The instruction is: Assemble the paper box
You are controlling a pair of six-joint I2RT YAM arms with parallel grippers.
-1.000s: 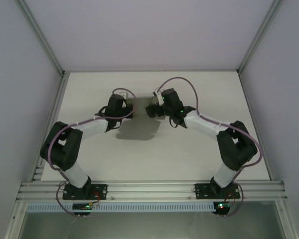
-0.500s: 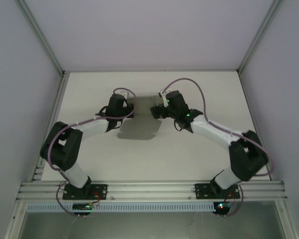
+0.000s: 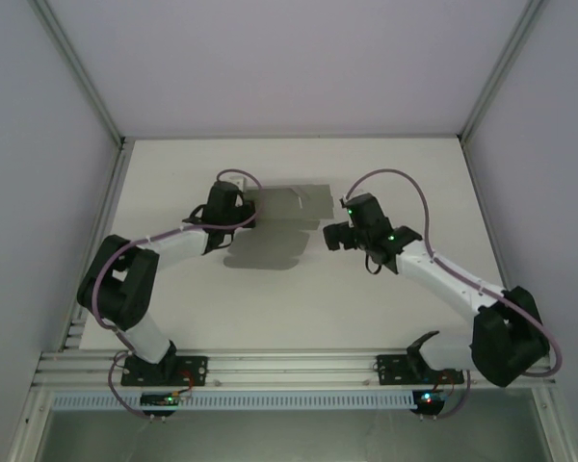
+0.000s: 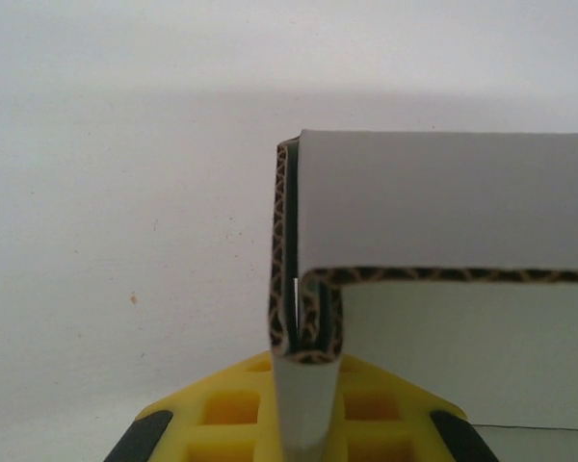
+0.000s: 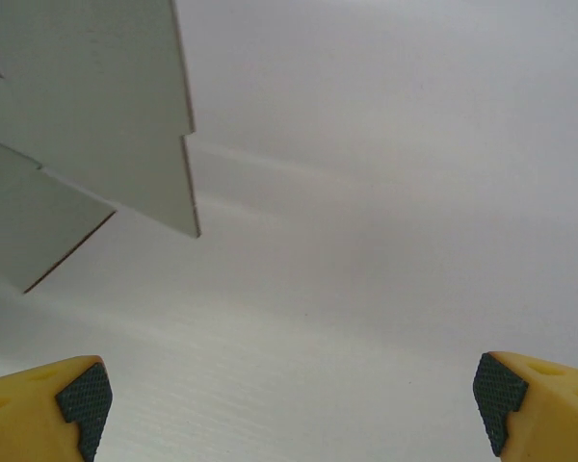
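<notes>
The paper box [image 3: 291, 204] is a grey corrugated piece, partly folded and held above the table at the back centre. My left gripper [image 3: 248, 214] is shut on its left edge. In the left wrist view the folded wall of the box [image 4: 443, 202] stands between the yellow fingers [image 4: 231, 414], its brown fluted edges showing. My right gripper [image 3: 329, 236] hangs open to the right of the box, apart from it. The right wrist view has grey flaps of the box [image 5: 96, 115] at the upper left, with the two yellow fingertips [image 5: 77, 399] wide apart and nothing between them.
The white table [image 3: 299, 298] lies inside an enclosure with aluminium posts [image 3: 77, 77] at the back corners and plain walls. The box casts a grey shadow [image 3: 265, 252] on the table. A rail [image 3: 289, 368] runs along the near edge with both arm bases.
My right gripper has moved away from the box, open, and drawn back to the right and toward the near side. The box's right flap now shows spread open. The left arm has stayed in place.
</notes>
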